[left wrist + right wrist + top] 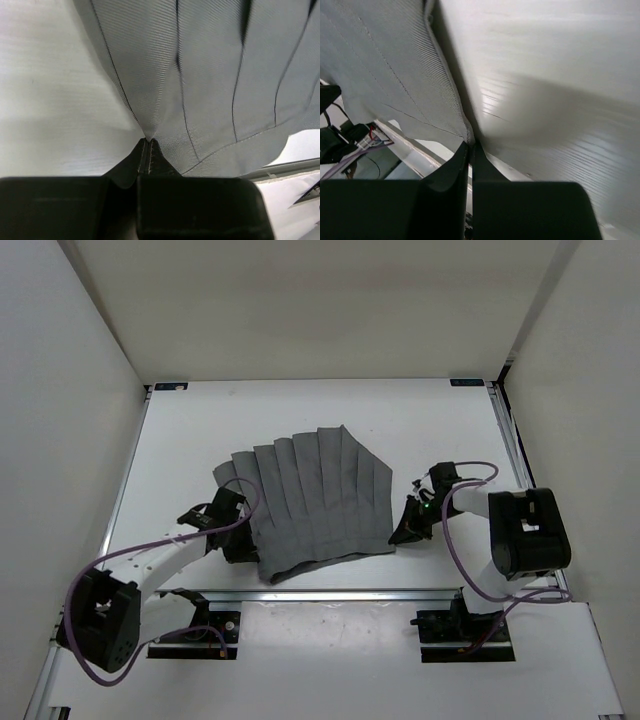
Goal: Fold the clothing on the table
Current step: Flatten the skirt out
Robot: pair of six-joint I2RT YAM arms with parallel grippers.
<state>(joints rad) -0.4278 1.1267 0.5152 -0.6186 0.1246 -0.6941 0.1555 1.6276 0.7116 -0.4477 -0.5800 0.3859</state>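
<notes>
1. Lying spread flat, the clothing [315, 500] sits near the middle of the table [420, 430], its dark grey pleats fanning from a narrower near edge to a wider, stepped far edge.
2. Its near hem runs slightly aslant, just beyond the silver rail [330, 592] that crosses the table in front of my two bases.
3. My left gripper [238, 530] sits at the garment's near-left edge, down at table level and touching the cloth.
4. In the left wrist view my fingertips [141, 156] are pressed together with the fabric edge pinched between them. The cloth puckers into a point at the tips, and the pleat lines spread away from there.
5. My right gripper [405, 530] sits at the opposite, near-right corner, so the garment lies between my two grippers.
6. In the right wrist view those fingertips [456, 165] are closed too. The hemmed corner of the cloth runs straight into the seam between them, so I am pinching that corner.
7. To the right of that corner there is only bare white tabletop, with my gripper's shadow across it.
8. Both arms reach in low from the near side, with purple cables [140, 552] looping along them.
9. Plain white walls [70, 390] enclose the table on the left, right and far sides.
</notes>
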